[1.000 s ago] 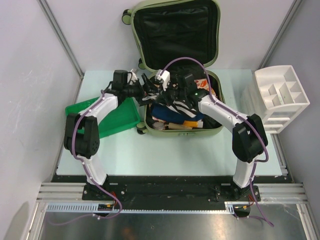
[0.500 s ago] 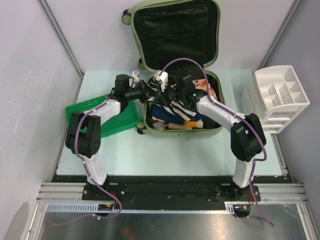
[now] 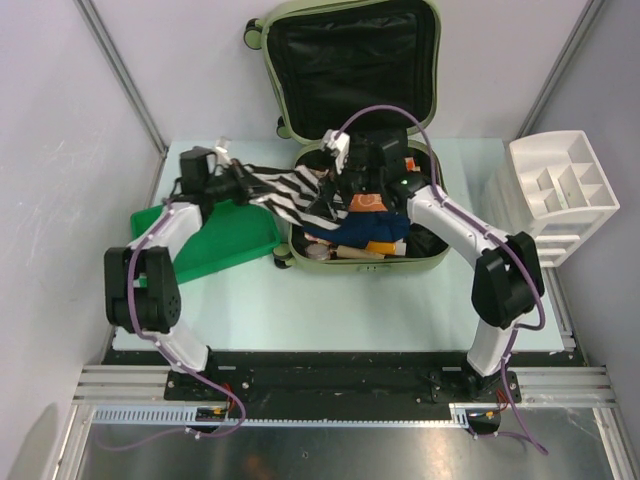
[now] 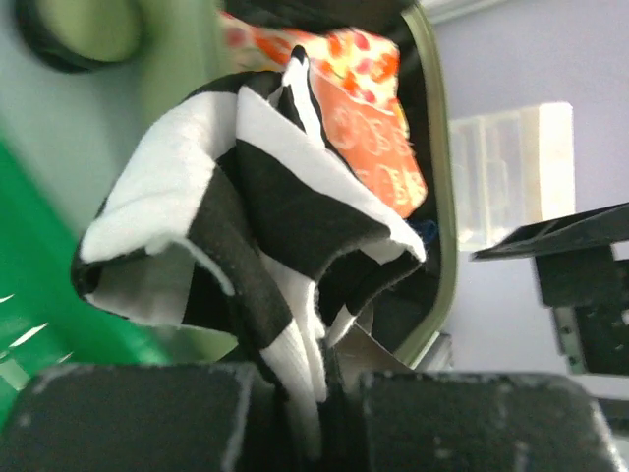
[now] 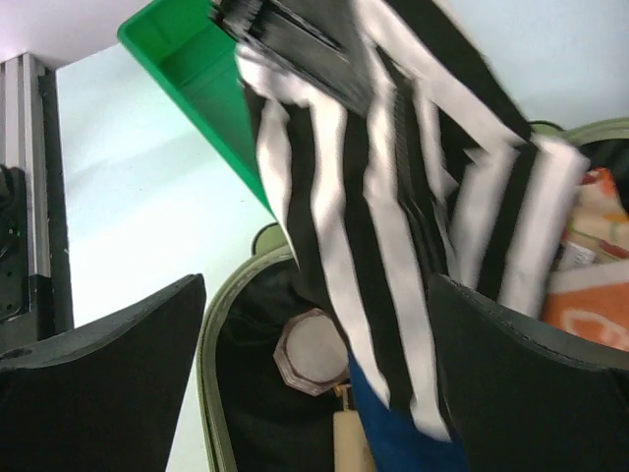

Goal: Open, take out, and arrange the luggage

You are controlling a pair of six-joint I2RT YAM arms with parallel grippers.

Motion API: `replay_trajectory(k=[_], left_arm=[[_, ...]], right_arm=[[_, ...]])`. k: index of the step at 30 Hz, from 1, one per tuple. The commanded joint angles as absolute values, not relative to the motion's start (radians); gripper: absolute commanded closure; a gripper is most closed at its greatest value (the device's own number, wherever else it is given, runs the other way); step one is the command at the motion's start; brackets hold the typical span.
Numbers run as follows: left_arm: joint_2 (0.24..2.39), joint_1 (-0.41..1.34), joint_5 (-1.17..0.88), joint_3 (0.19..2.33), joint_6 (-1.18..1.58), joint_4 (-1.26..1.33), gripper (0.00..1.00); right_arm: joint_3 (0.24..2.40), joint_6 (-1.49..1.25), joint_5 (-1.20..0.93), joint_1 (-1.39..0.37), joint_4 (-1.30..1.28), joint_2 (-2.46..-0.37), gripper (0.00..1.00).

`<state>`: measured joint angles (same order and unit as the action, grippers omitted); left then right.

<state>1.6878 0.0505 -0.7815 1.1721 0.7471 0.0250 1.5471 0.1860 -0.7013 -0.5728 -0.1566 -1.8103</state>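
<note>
Nearest me, the pale mint bench point(image 3: 330, 300) is bare in front of the 2 arm bases. Left of centre lies the flat green plastic tray point(image 3: 225, 240), its far corner just beside the luggage.

My left pincer point(image 3: 235, 183) hangs above the tray's far edge, clenched on a black-and-white striped cloth point(image 3: 290, 195). In the left wrist view the fabric is pinched between the fingers point(image 4: 147, 423) and bunches up in folds in front of them. The cloth stretches from that grip rightward, over the left rim of the luggage.

The large pale olive-green hard-shell suitcase point(image 3: 350, 70) lies open at the back middle of the bench. Its lower shell sits on the bench and its black-lined lid stands open behind it. Inside I see a navy blue bundle point(image 3: 370, 232), an orange packet point(image 3: 368, 203) and a small round jar point(image 3: 318, 252) by the near rim.

My right pincer point(image 3: 348, 188) hovers over the case, released, its jaws spread wide either side of the striped cloth without touching it.

At the far right stands a white compartmented plastic organizer point(image 3: 555, 195).
</note>
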Motion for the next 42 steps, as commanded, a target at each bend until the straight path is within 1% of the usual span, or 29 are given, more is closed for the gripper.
replay_trajectory(k=[1, 7, 12, 16, 17, 18, 19, 20, 21, 23, 25, 26, 27, 28, 29, 33, 37, 42], left_arm=[[1.580, -0.104, -0.764, 1.140, 0.556, -0.128, 1.00], [1.591, -0.264, -0.742, 1.152, 0.322, -0.299, 1.00], [1.624, -0.400, -0.732, 1.146, 0.143, -0.362, 1.00], [1.673, -0.445, -0.690, 1.137, 0.017, -0.409, 1.00], [1.683, -0.451, -0.683, 1.131, -0.020, -0.411, 0.98], [1.690, -0.463, -0.674, 1.126, -0.037, -0.411, 0.93], [1.707, -0.468, -0.648, 1.115, -0.049, -0.416, 0.84], [1.713, -0.475, -0.635, 1.111, -0.058, -0.417, 0.80], [1.721, -0.497, -0.620, 1.109, -0.058, -0.417, 0.70], [1.732, -0.523, -0.582, 1.112, -0.049, -0.419, 0.57], [1.720, -0.569, -0.581, 1.118, -0.040, -0.420, 0.33], [1.697, -0.580, -0.586, 1.123, -0.041, -0.420, 0.31], [1.684, -0.590, -0.587, 1.127, -0.046, -0.419, 0.12], [1.668, -0.592, -0.588, 1.140, -0.054, -0.420, 0.11], [1.631, -0.592, -0.580, 1.144, -0.064, -0.420, 0.01], [1.536, -0.588, -0.566, 1.196, -0.087, -0.423, 0.00], [1.471, -0.542, -0.552, 1.261, -0.162, -0.439, 0.00], [1.411, -0.358, -0.584, 1.270, -0.305, -0.468, 0.00]], right_arm=[[1.600, 0.149, -0.703, -0.512, -0.167, -1.732, 0.00], [1.600, 0.175, -0.681, -0.468, -0.212, -1.746, 0.00], [1.603, 0.192, -0.684, -0.463, -0.235, -1.750, 0.00], [1.605, 0.212, -0.675, -0.463, -0.255, -1.758, 0.01], [1.605, 0.216, -0.675, -0.465, -0.262, -1.762, 0.00], [1.603, 0.219, -0.675, -0.463, -0.265, -1.763, 0.00], [1.605, 0.225, -0.673, -0.463, -0.268, -1.764, 0.00], [1.605, 0.230, -0.672, -0.463, -0.276, -1.764, 0.00], [1.605, 0.235, -0.669, -0.462, -0.279, -1.766, 0.00], [1.605, 0.244, -0.666, -0.460, -0.287, -1.763, 0.00], [1.605, 0.247, -0.663, -0.454, -0.294, -1.763, 0.00], [1.603, 0.252, -0.663, -0.451, -0.299, -1.763, 0.00], [1.601, 0.256, -0.657, -0.446, -0.304, -1.761, 0.00], [1.600, 0.258, -0.654, -0.443, -0.311, -1.759, 0.00], [1.600, 0.265, -0.650, -0.439, -0.314, -1.759, 0.00], [1.605, 0.311, -0.595, -0.404, -0.365, -1.766, 0.00], [1.612, 0.380, -0.561, -0.348, -0.492, -1.775, 0.00], [1.600, 0.501, -0.532, -0.298, -0.590, -1.789, 0.01]])
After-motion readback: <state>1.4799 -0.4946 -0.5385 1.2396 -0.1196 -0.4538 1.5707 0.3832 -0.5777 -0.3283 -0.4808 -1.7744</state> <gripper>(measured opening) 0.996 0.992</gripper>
